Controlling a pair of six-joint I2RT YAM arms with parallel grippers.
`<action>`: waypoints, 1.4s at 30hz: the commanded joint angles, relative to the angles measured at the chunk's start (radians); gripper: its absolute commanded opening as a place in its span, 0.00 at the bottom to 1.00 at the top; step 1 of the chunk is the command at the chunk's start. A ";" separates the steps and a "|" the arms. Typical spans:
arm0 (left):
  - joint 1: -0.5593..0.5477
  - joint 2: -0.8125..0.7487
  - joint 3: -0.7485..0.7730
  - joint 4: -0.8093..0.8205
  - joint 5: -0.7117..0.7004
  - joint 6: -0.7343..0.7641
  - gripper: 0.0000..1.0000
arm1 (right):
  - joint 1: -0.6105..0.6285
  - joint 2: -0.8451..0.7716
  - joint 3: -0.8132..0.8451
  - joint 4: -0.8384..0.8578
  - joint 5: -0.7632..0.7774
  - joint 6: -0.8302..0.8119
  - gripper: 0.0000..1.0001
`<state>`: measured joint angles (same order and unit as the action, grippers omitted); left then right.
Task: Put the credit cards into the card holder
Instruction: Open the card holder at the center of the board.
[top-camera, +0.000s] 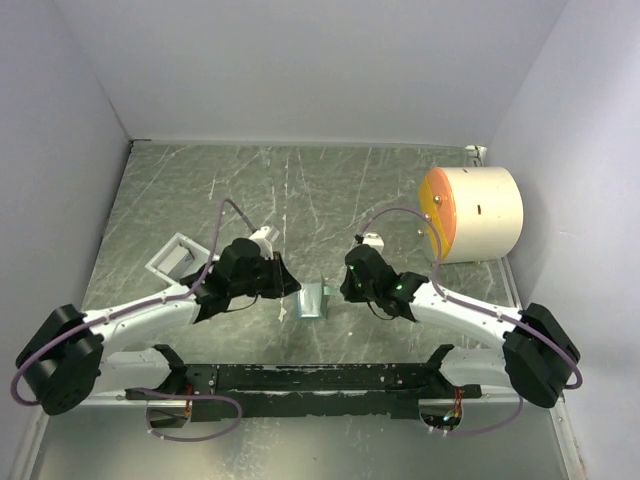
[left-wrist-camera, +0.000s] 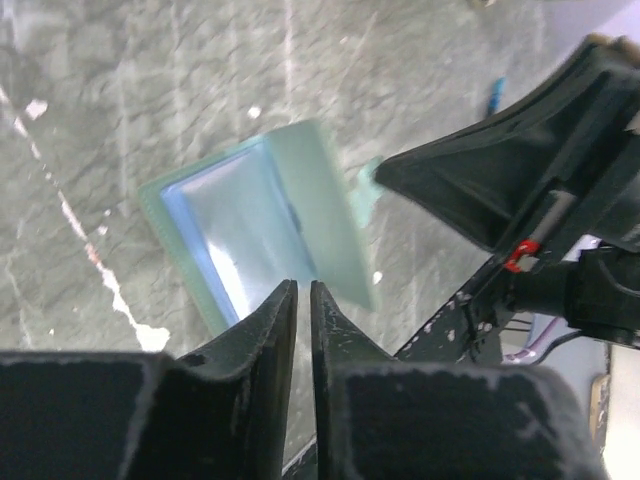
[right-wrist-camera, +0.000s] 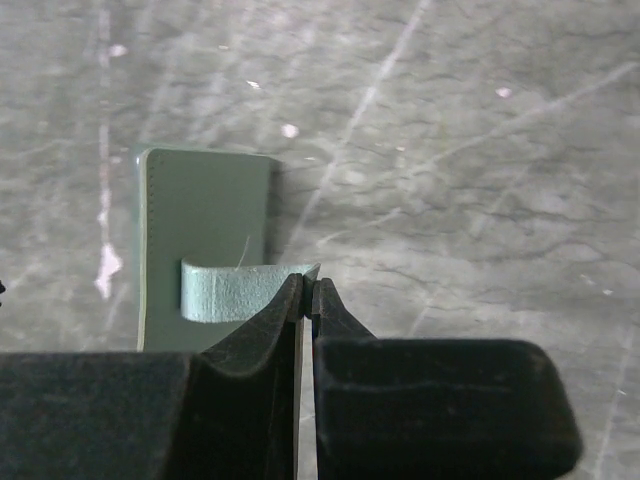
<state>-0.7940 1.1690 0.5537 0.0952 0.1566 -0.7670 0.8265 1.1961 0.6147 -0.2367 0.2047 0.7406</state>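
The card holder stands propped on the table between my two arms, pale sage-green outside. From the left wrist it is spread open, showing a light blue, glossy inside. My right gripper is shut on the tip of its snap tab, and the green outer face lies just beyond. My left gripper hovers at the far left corner of the open holder, jaws parted by a thin empty slit. The right gripper's black fingers reach in from the right. No credit cards show in any view.
A white cylinder with an orange face lies at the back right. A shallow white tray sits at the left, near the side wall. White walls close in the table on three sides. The arms' base bar runs along the near edge.
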 joint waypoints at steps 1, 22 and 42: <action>-0.005 0.088 0.038 -0.075 -0.019 0.005 0.24 | -0.020 0.016 -0.019 -0.057 0.087 0.004 0.00; -0.022 0.496 0.227 0.287 0.291 0.032 0.28 | -0.023 -0.053 -0.037 -0.112 0.117 0.032 0.05; -0.036 0.633 0.316 0.264 0.299 0.030 0.30 | -0.013 -0.125 -0.032 0.054 -0.142 0.065 0.36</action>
<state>-0.8223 1.7954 0.8436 0.3466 0.4355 -0.7479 0.8082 1.0248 0.6037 -0.2623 0.1177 0.7891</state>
